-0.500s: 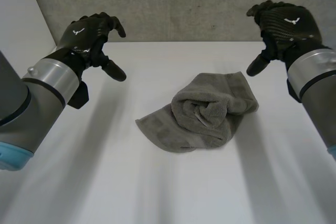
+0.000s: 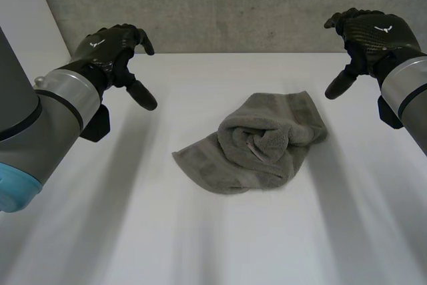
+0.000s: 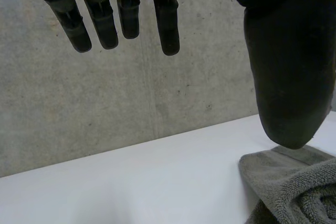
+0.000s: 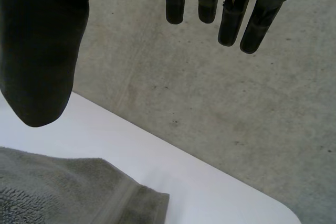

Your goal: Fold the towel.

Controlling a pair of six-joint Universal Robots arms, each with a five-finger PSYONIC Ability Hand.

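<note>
A grey towel (image 2: 257, 145) lies crumpled in a loose heap on a white surface (image 2: 200, 231), its middle bunched into soft folds and one flatter corner spread out toward the robot's left. The left robot hand (image 2: 110, 48) hangs in the air, well apart from the towel on the robot's left, fingers loosely spread, thumb out, gripping nothing. The right robot hand (image 2: 367, 35) hangs well apart from the towel on the robot's right, likewise open and empty. Behind the towel stands a grey concrete wall (image 2: 233, 5)
</note>
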